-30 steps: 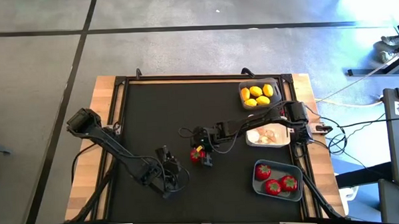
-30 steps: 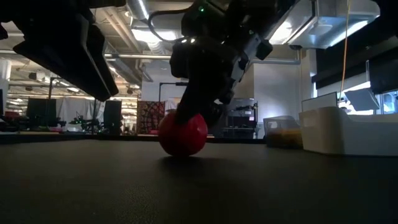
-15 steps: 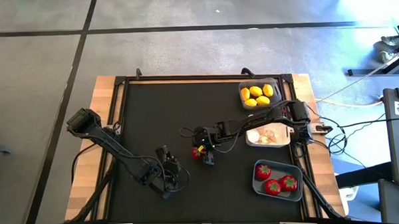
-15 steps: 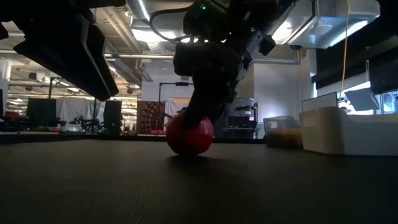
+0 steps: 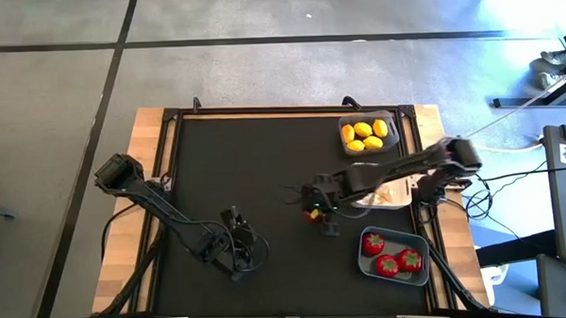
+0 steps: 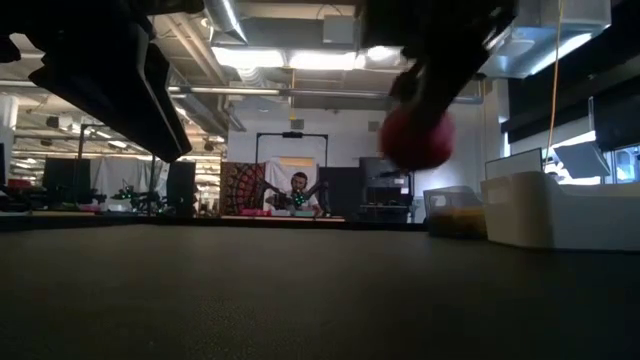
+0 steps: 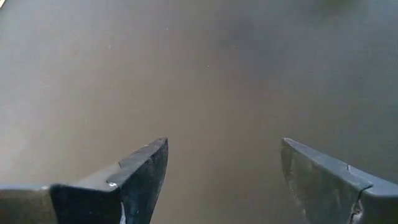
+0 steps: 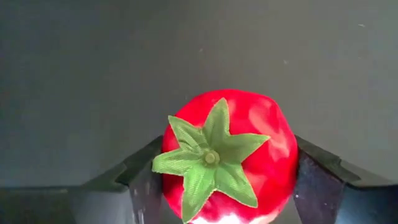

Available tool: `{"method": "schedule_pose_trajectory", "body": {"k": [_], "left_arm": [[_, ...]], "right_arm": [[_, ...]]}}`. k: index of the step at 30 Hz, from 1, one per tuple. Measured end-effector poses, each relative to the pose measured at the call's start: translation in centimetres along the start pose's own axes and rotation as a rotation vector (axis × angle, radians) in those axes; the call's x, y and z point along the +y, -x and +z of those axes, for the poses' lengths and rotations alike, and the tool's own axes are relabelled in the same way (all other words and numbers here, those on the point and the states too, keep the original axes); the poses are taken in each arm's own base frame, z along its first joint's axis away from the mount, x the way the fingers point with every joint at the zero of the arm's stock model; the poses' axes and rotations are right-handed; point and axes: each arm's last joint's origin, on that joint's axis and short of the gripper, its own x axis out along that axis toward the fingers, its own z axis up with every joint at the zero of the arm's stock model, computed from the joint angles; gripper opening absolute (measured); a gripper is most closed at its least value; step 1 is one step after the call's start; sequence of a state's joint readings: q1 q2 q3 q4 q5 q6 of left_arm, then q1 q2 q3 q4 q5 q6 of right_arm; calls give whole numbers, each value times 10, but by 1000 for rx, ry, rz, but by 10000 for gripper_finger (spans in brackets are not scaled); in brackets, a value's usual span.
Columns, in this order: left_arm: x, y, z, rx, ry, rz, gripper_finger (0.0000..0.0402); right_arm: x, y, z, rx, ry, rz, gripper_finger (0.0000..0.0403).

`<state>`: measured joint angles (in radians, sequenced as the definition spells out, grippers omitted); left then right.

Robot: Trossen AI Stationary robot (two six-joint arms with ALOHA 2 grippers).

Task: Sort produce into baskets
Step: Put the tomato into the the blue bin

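One glossy round red fruit [image 8: 227, 155], fabric-leafed, is clamped in the right hand [image 8: 224, 180].

Up top we look straight down on the whole table [image 5: 217, 161]. Our low cam sits at table height, facing the room. The left wrist cam hugs the mat; right wrist, high and low all share the red fruit [image 8: 227, 155].

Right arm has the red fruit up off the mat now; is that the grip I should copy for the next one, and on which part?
Yes, as a judgement. The right gripper clamps the red fruit across its round middle, one finger on each flank, green top left free and facing the wrist. Come from above the top: the widest, even sides look like the surest seat.
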<state>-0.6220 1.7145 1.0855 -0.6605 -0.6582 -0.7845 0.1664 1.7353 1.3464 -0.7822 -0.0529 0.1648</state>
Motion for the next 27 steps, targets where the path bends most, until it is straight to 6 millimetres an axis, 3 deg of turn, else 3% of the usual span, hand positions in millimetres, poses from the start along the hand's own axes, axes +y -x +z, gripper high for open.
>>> {"method": "schedule_pose_trajectory", "body": {"k": [10, 14, 19, 27], "left_arm": [[0, 0, 0, -4, 1, -4, 301], [-1, 0, 2, -13, -9, -13, 301], [-2, 0, 2, -14, -7, -14, 301], [-1, 0, 2, -14, -6, -14, 302]], "right_arm": [[52, 93, -52, -39, -69, -58, 266], [73, 121, -76, -96, -92, -91, 267], [94, 139, -106, -89, -159, -102, 268], [126, 141, -144, -75, -254, -111, 268]]}}
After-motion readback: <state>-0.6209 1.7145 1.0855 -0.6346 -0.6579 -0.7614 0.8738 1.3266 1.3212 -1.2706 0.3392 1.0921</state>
